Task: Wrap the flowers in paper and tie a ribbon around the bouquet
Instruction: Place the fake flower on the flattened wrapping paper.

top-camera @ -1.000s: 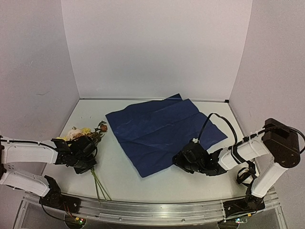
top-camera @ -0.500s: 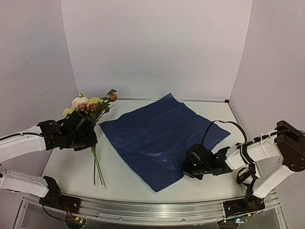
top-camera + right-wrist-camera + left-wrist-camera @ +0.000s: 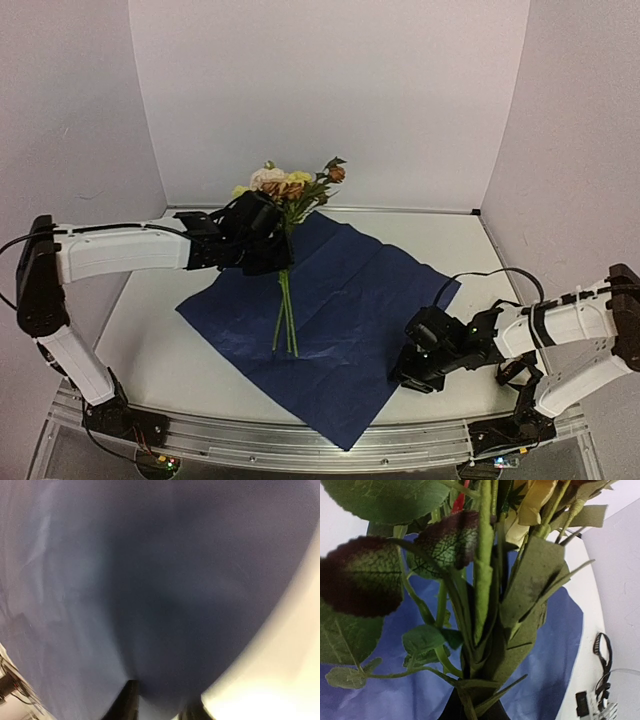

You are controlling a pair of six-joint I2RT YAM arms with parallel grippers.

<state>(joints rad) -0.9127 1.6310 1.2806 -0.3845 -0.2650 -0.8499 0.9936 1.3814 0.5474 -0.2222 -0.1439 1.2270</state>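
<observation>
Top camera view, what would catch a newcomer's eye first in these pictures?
First the flowers: the left jaws grip them and hold them upright in the air toward the back, with the thin stems hanging over the paper. Next comes the big dark-blue paper, spread cornerwise on the table, with the right jaws low at its right edge.

The paper (image 3: 340, 300) lies mid-tabletop (image 3: 160, 330). The flowers (image 3: 290, 185) hang over its far-left part in the left tool (image 3: 265, 235), stems pointing near. The right tool (image 3: 410, 365) sits at its right edge.
</observation>
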